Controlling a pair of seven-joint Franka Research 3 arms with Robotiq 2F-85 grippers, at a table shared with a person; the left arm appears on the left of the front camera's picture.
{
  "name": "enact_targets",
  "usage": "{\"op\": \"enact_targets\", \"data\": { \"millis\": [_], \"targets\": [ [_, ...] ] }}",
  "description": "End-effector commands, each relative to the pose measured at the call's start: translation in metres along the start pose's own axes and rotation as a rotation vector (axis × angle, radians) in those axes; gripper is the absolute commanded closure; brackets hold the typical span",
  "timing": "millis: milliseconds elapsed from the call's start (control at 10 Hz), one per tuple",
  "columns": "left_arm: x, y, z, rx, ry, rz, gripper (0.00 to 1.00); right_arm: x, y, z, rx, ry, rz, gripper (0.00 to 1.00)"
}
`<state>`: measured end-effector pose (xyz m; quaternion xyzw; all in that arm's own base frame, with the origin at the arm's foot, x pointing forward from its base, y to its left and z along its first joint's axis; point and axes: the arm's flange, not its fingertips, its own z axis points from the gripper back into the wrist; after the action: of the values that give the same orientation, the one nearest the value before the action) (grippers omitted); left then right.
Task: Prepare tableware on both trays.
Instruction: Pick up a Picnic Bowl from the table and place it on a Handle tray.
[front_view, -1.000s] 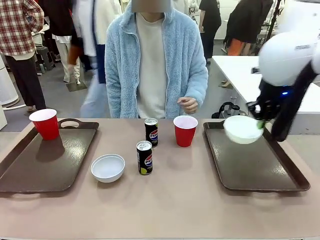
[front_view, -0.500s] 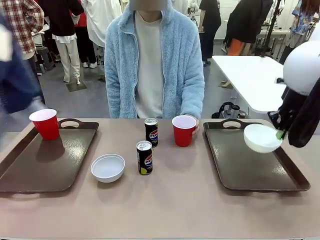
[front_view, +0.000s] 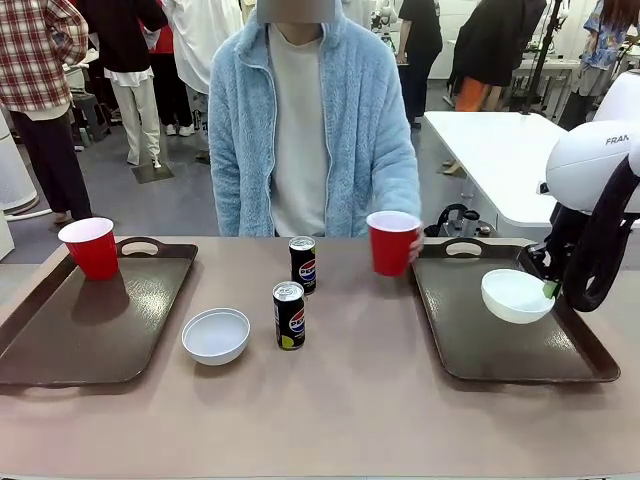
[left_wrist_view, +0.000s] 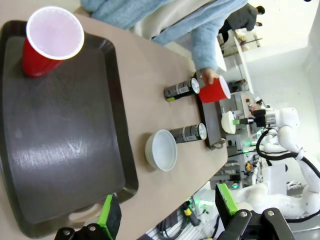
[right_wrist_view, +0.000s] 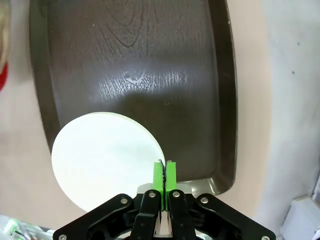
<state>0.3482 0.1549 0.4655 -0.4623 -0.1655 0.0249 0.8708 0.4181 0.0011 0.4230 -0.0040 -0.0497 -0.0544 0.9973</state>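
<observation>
Right hand (right_wrist_view: 164, 167) clenched on the rim of the small round white bowl (front_view: 512, 296), held low over the right dark brown rectangular plastic tray (front_view: 470, 350); left hand (left_wrist_view: 166, 197) released, empty, raised beside the left tray (left_wrist_view: 60, 150)

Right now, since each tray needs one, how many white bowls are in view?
2. One bowl sits on the table beside the near can; the other bowl is held by its rim in the right gripper, over the right tray.

Person in pale blue fleece (front_view: 345, 130) behind tan table (front_view: 340, 410); white table (front_view: 495, 155) beyond, right; plaid-shirted bystander (front_view: 35, 60) left.
</observation>
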Motion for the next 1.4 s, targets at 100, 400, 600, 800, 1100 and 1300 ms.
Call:
{"op": "enact_targets", "data": {
  "millis": [100,400,600,800,1100,1300],
  "targets": [
    [0.0,-0.001,0.001,-0.018,-0.009,-0.005,0.0,-0.091,-0.004,0.03,-0.062,0.216,0.101,1.0],
    [0.0,-0.001,0.001,-0.018,-0.009,-0.005,0.0,-0.137,-0.009,0.049,-0.039,0.19,0.181,1.0],
    [0.0,-0.001,0.001,-0.018,-0.009,-0.005,0.0,-0.124,-0.01,0.042,-0.03,0.192,0.165,1.0],
    [0.0,-0.001,0.001,-0.018,-0.009,-0.005,0.0,-0.122,0.0,0.037,-0.011,0.214,0.173,1.0],
    [0.0,-0.001,0.001,-0.018,-0.009,-0.005,0.0,-0.076,0.011,0.03,0.084,0.084,0.073,1.0],
    [0.0,-0.001,0.001,-0.018,-0.009,-0.005,0.0,-0.024,0.012,0.008,0.129,0.005,-0.005,1.0]
  ]
}}
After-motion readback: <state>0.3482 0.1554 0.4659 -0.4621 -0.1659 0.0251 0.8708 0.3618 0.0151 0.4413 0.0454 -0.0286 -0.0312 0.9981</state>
